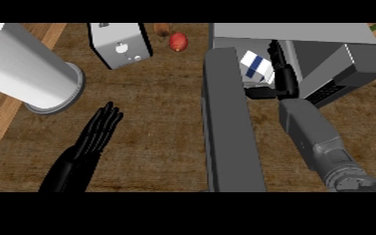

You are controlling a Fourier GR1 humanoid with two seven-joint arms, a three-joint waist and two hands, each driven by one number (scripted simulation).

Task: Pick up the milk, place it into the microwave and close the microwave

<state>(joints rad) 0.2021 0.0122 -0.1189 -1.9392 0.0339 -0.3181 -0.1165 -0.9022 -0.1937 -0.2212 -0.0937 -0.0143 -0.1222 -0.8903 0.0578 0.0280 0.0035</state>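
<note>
While my head view looks steeply down on the wooden counter (154,139), I see the milk (253,63), a white carton with a blue pattern, sitting inside the cavity of the microwave (316,32) at the upper right, just past the hinge end of its door (229,129). That door stands wide open, a long dark grey slab running from the cavity down toward me, so the microwave is not closed. My right hand (286,84) is in the opening with the carton: its fingers (277,55) run up along the carton's right side and its thumb (260,92) crosses under the carton's near edge, but the hand is open, not gripping the milk. The grey right forearm (316,139) comes in from the lower right, beside the door and apart from it. My left hand (99,129) is at the lower left over bare counter, fingers straight and spread a little, holding nothing and touching nothing I can make out. Well apart from the microwave, a silver toaster (121,47) stands at the top centre with a red apple (178,41) just to its right, and a large pale cylinder (37,74) lies tilted across the upper left corner
</note>
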